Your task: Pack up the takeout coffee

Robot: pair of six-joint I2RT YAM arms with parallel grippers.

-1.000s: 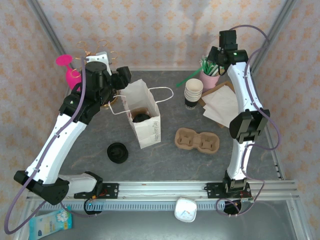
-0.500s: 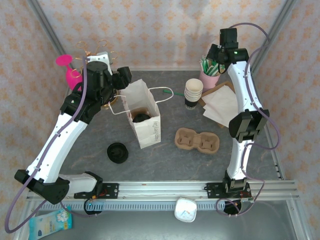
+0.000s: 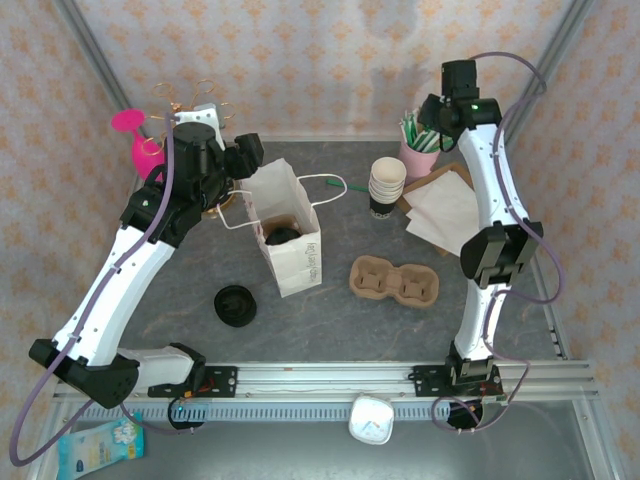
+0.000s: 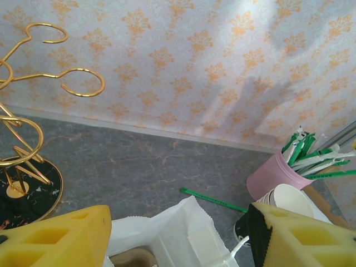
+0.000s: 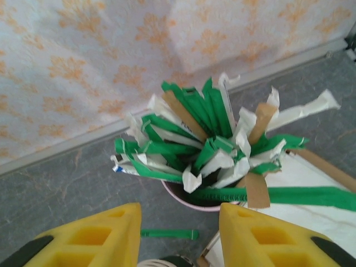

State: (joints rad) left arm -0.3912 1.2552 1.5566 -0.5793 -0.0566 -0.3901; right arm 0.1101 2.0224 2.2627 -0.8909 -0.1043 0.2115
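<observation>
The takeout coffee (image 3: 283,236), a dark cup with a black lid, stands inside the open white paper bag (image 3: 298,262) in the middle of the table. My left gripper (image 3: 250,153) hovers at the bag's back left rim. In its wrist view the left gripper (image 4: 178,236) is open, its yellow fingers (image 4: 61,239) spread above the bag's mouth (image 4: 183,236). My right gripper (image 3: 432,108) hangs at the back right over the pink cup of wrapped straws (image 3: 420,152). There the right gripper (image 5: 181,236) is open, with nothing between its fingers, above the straws (image 5: 211,139).
A loose black lid (image 3: 235,305) lies left of the bag. A cardboard cup carrier (image 3: 394,280) sits to its right. A stack of lidless cups (image 3: 386,185) and napkins (image 3: 445,210) are at the back right. A green stick (image 4: 211,200) lies on the table. A gold wire stand (image 4: 22,139) is at the back left.
The right gripper's jaws were shut and now stand open above the straw cup, and that wrist has shifted slightly right. The left arm and the bag have not moved.
</observation>
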